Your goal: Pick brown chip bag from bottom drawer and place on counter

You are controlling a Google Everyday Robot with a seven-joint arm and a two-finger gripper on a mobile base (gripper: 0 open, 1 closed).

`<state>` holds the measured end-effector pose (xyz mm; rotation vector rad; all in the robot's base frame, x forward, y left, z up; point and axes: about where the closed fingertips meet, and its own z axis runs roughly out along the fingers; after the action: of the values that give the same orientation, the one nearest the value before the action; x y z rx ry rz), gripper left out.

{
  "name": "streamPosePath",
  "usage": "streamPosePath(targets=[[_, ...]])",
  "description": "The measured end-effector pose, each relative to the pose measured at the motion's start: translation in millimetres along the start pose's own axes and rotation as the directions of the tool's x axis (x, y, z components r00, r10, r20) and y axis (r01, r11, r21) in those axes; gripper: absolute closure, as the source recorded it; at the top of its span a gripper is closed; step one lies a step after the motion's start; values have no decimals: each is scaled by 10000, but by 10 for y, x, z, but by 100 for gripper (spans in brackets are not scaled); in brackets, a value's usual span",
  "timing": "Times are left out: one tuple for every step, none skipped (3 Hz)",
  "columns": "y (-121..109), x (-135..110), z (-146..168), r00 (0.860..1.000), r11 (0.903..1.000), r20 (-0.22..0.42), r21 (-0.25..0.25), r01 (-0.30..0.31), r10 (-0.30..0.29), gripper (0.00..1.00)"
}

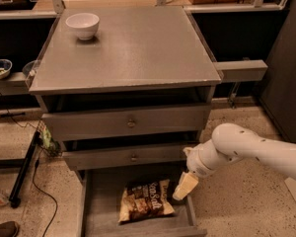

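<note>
The brown chip bag (146, 199) lies flat on the floor of the open bottom drawer (101, 206), right of its middle. My gripper (185, 186) hangs on the white arm coming in from the right, just above the drawer's right side and beside the bag's right edge. It holds nothing that I can see. The counter (138, 48) is the cabinet's broad grey top, above the two knobbed drawers.
A white bowl (82, 24) stands at the counter's back left. A narrow grey side shelf (239, 70) juts out to the right. A black stand leg and cables (24, 167) lie on the floor at left, with dishes (0, 68) on a low shelf.
</note>
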<state>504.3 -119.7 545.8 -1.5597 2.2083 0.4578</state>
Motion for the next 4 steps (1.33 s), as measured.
streamPosePath(targets=[[0,0,1,10000,10000,-1,0,1,-1,0],[-13,-10,147,9997,9998,-142,33,192,-191,0],[-51,15,370,9994,9995,-145,-7,326,-326,0],[-103,256,779,9993,9999,357,-108,-49,53,0]])
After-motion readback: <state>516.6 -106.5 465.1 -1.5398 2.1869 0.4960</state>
